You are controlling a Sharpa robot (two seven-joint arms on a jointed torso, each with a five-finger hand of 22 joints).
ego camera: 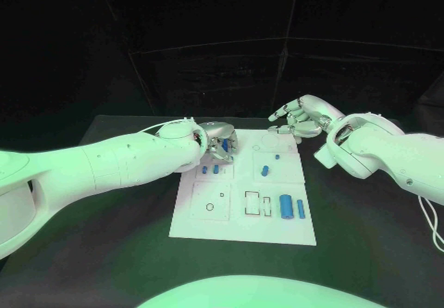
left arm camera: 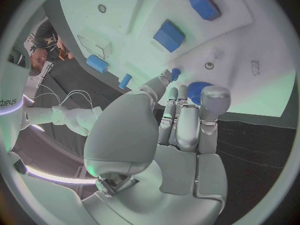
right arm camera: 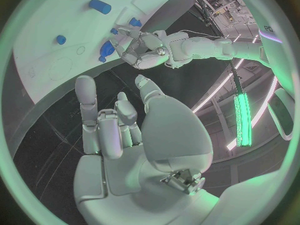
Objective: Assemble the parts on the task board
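The white task board (ego camera: 242,221) lies in the middle of the black table. My left hand (ego camera: 217,141) hovers over its far left part and reaches for a round blue part (left arm camera: 199,91) with thumb and fingers. That part (right arm camera: 106,50) also shows under the left hand (right arm camera: 147,50) in the right wrist view. Two small blue parts (ego camera: 210,171) lie just below that hand, and two more (ego camera: 265,171) lie mid-board. A large blue cylinder (ego camera: 287,206) and a thin one (ego camera: 301,209) lie near the right edge. My right hand (ego camera: 301,115) hangs above the board's far right corner, fingers apart, holding nothing.
Outlined slots and small holes (ego camera: 253,201) mark the near half of the board. Two blue blocks (left arm camera: 169,35) and two blue cylinders (left arm camera: 97,63) show beyond my left hand's fingers. Black table (ego camera: 120,212) surrounds the board on all sides.
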